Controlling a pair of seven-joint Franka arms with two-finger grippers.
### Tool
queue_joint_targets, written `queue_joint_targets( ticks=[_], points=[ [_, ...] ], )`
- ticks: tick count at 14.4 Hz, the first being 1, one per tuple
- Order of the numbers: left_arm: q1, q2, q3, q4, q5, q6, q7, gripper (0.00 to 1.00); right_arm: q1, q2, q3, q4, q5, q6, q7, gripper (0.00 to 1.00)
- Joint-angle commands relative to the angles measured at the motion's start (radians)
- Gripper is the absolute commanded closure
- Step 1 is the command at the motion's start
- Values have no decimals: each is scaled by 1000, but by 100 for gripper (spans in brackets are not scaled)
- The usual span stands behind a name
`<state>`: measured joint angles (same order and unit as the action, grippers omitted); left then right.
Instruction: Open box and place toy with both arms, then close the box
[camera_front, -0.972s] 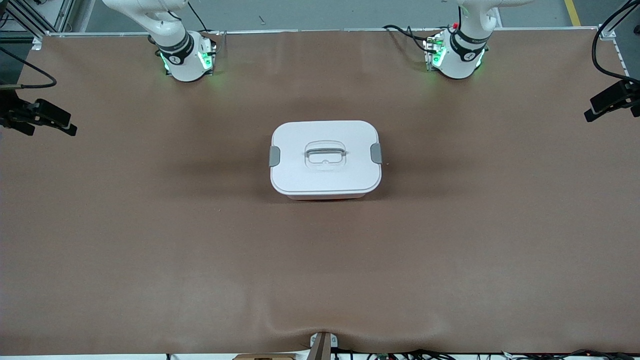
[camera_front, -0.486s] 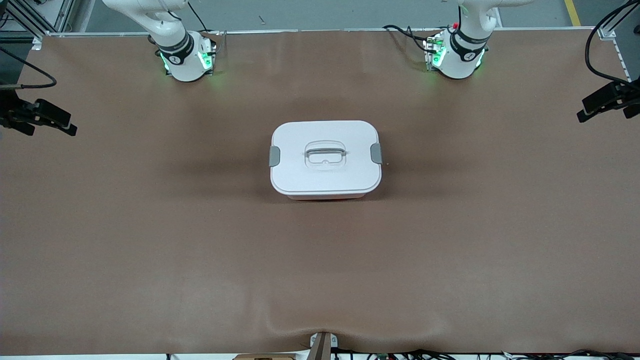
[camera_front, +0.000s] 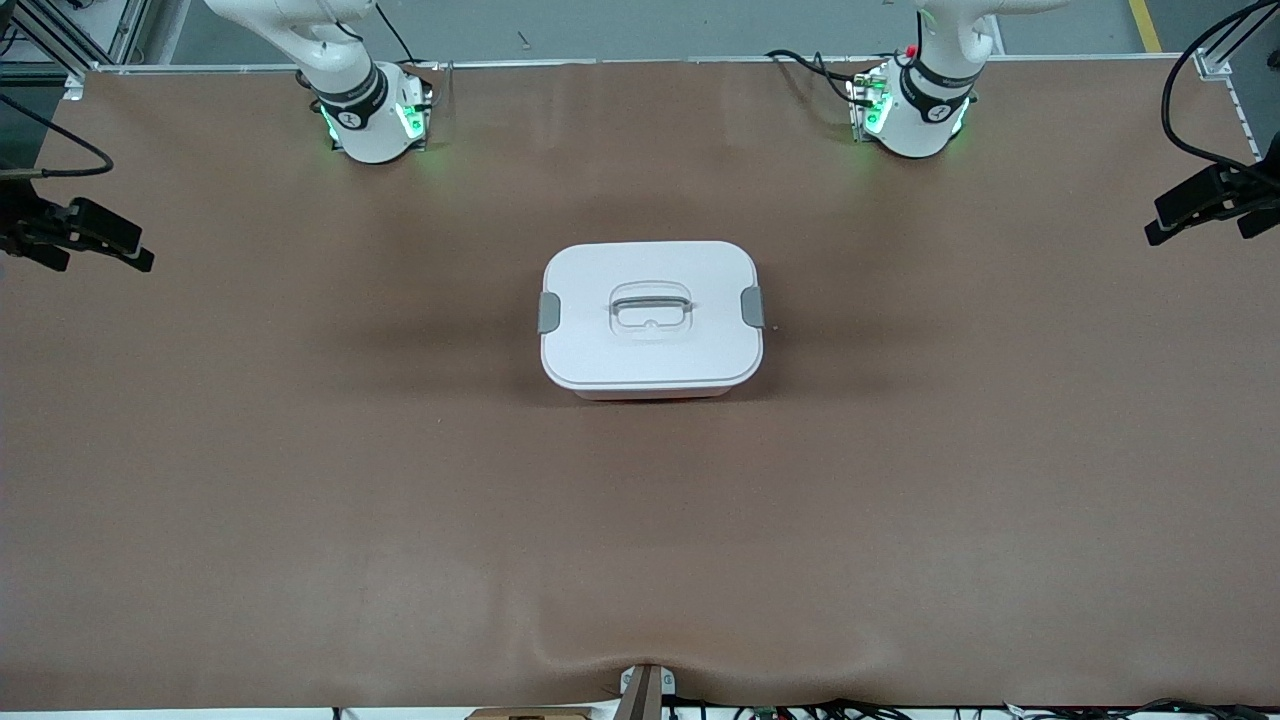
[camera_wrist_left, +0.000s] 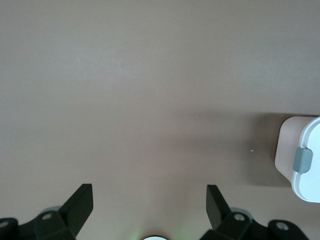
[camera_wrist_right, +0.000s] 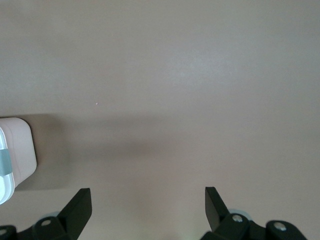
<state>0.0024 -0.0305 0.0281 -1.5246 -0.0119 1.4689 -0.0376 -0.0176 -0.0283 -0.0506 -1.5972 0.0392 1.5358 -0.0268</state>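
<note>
Box (camera_front: 651, 318) sat mid-tabletop (camera_front: 300, 500), lid (camera_front: 650, 350) on, clips (camera_front: 549, 312) down; no toy in view. Fits untouched or finished. Left gripper (camera_wrist_left: 149, 200) and right gripper (camera_wrist_right: 147, 200) hovered over bare tabletop, jaws apart.

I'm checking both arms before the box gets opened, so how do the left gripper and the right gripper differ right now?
The left gripper hangs over bare table toward the left arm's end; the right gripper does so toward the right arm's end. The left wrist view shows one grey latch of the white box; the right wrist view shows the other latch. Both are open, holding nothing, well clear of the closed box.
</note>
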Motion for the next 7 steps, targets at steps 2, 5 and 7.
queue_joint_targets(
  ticks=[2,5,7],
  points=[
    [-4,-23,-2,-17,15,5,2,0,-10,-4,5,7,19,-6,-8,0],
    [1,-19,-7,-16,13,4,4,0,-10,-4,5,7,19,-6,-8,0],
    [31,-12,-32,-11,7,4,4,0,-10,-2,5,7,19,-5,-8,0]
  ],
)
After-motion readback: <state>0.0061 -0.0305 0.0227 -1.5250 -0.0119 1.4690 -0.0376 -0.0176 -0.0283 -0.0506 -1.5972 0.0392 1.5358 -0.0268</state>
